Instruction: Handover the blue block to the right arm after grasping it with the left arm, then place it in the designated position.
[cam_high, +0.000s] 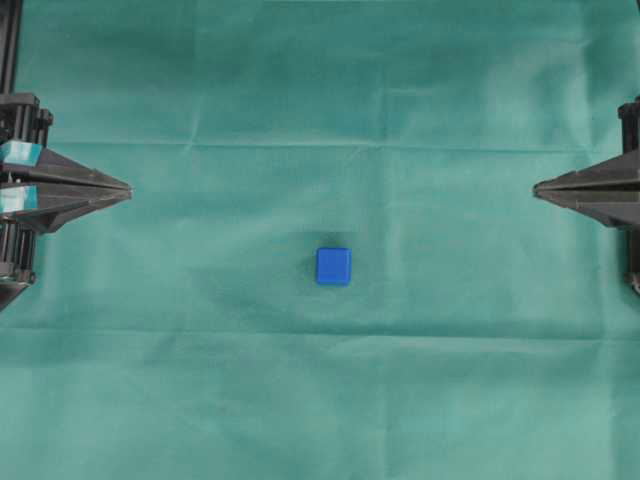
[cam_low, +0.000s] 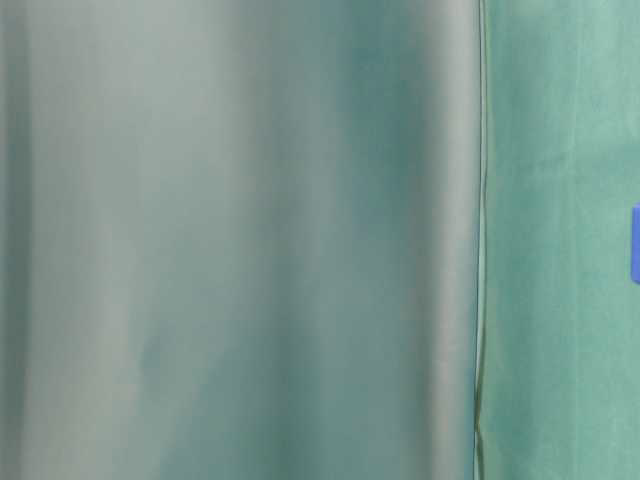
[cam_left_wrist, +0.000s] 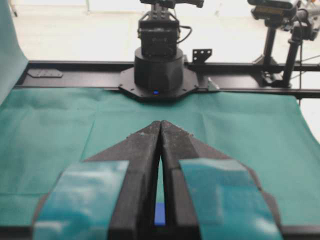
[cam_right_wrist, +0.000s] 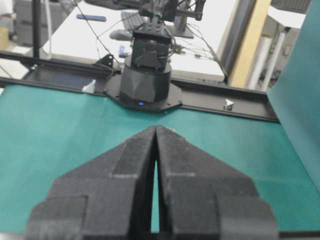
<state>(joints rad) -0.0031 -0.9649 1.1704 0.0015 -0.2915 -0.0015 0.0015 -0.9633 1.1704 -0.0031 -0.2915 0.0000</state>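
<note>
**Blue block waits between two closed grippers**

Blue block (cam_high: 334, 266) lies alone on the green cloth (cam_high: 320, 90), well apart from both arms, ahead of each and a little off their shared line. Your left gripper (cam_high: 128, 189), teal-taped, and right gripper (cam_high: 536, 187) sit clenched, empty, facing each other. The handover has not begun; you'd open the left first.

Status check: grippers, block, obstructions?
Left gripper shut, empty, parked at left edge. Right gripper shut, empty, at right edge. Blue block alone mid-cloth, untouched. Nothing in the way.
</note>
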